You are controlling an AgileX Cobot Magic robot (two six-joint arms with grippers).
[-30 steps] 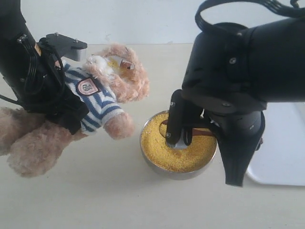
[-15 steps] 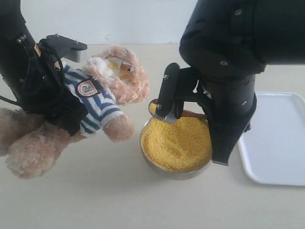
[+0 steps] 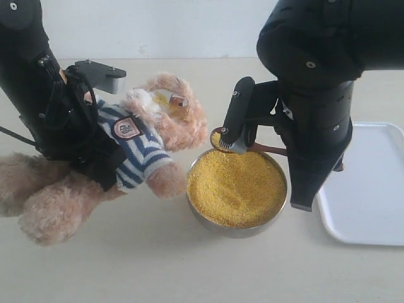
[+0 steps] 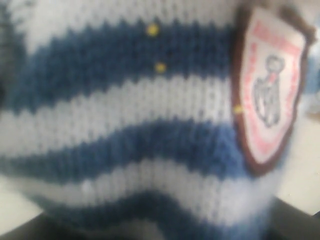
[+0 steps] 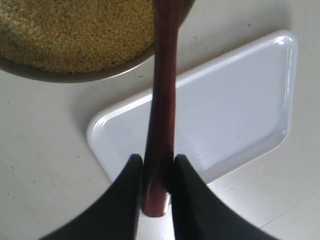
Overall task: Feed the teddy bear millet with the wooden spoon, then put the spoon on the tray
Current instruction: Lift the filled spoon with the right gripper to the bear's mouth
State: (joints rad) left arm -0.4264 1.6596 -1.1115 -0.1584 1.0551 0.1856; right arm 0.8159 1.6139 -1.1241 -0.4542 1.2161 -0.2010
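The teddy bear (image 3: 148, 136) lies tilted at the left, and my left gripper (image 3: 100, 161) is shut on its striped torso. Its navy-and-white shirt (image 4: 125, 125) and chest badge (image 4: 270, 95) fill the left wrist view, hiding the jaws. My right gripper (image 5: 156, 165) is shut on the wooden spoon (image 5: 162, 100) near the end of its handle. The spoon's bowl (image 3: 218, 139), carrying a little millet, hovers over the far rim of the metal bowl (image 3: 235, 227), close to the bear's head. Millet (image 3: 237, 189) fills that bowl. The white tray (image 3: 372, 189) sits at the right.
The right arm's bulk (image 3: 322, 69) hangs over the bowl's right side and the tray's left edge. A few yellow grains (image 4: 160, 67) cling to the bear's shirt. Bare beige tabletop (image 3: 139, 265) runs along the front.
The right gripper lifted the spoon out of the millet and carried it up and left toward the bear. The left arm shifted the bear slightly right. The tray came into fuller view.
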